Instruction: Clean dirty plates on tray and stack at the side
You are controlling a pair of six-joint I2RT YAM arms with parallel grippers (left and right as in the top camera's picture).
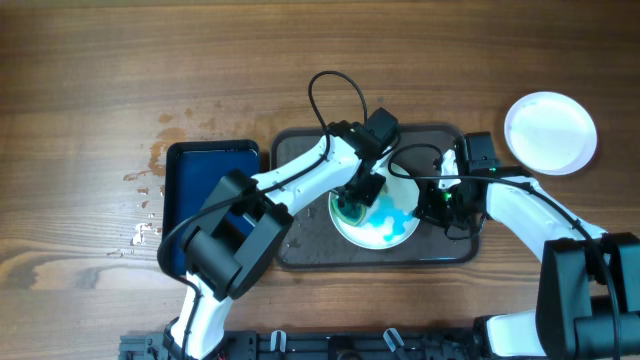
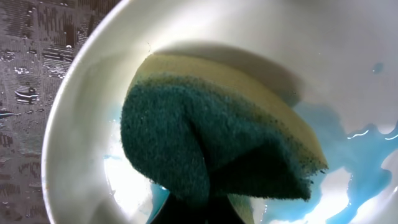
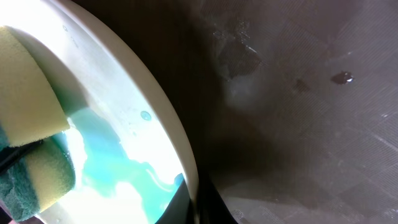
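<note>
A dirty plate (image 1: 385, 228) lies on the dark tray (image 1: 300, 250), wet with smeared teal-blue liquid. My left gripper (image 1: 358, 195) is shut on a green and yellow sponge (image 2: 211, 143) and presses it onto the left part of the plate (image 2: 81, 155). My right gripper (image 1: 437, 203) is shut on the plate's right rim (image 3: 180, 143), one finger inside and one outside. The sponge also shows in the right wrist view (image 3: 31, 143). A clean white plate (image 1: 550, 132) lies on the table at the far right.
A dark blue rectangular basin (image 1: 205, 190) stands left of the tray, with water drops on the wood beside it (image 1: 145, 205). The tray floor is wet (image 3: 298, 93).
</note>
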